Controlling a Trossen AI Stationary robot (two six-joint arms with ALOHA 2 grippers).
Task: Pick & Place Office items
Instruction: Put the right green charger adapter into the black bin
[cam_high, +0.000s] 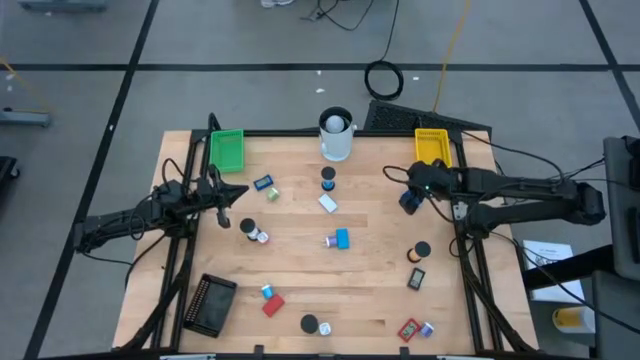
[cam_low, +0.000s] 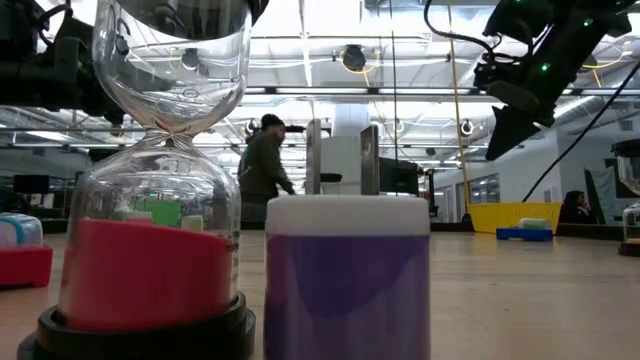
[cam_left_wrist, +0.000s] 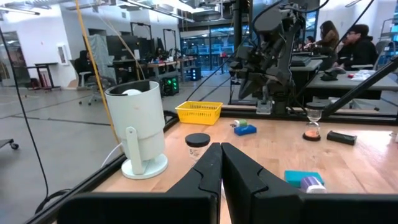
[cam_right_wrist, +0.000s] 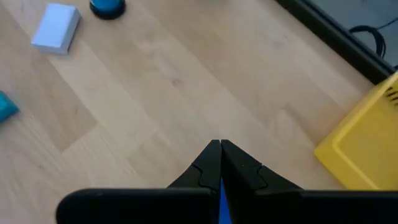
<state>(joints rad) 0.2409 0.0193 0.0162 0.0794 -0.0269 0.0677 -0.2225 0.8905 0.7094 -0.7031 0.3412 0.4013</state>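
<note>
A blue block (cam_right_wrist: 219, 198) lies on the table beneath the closed, empty right gripper (cam_right_wrist: 220, 149), just short of the yellow tray (cam_right_wrist: 367, 146).

We look straight down on a wooden table (cam_high: 300, 250). A green tray (cam_high: 227, 150) and a yellow tray (cam_high: 432, 146) sit at the far corners, with a white cup (cam_high: 337, 135) between them and a black tray (cam_high: 208, 304) at the near left. Small office items (cam_high: 341, 239) lie scattered over the wood. Our left gripper (cam_high: 222, 193) hovers near the green tray; our right gripper (cam_high: 412, 196), below the yellow tray, is empty, above something blue on the table.
</note>
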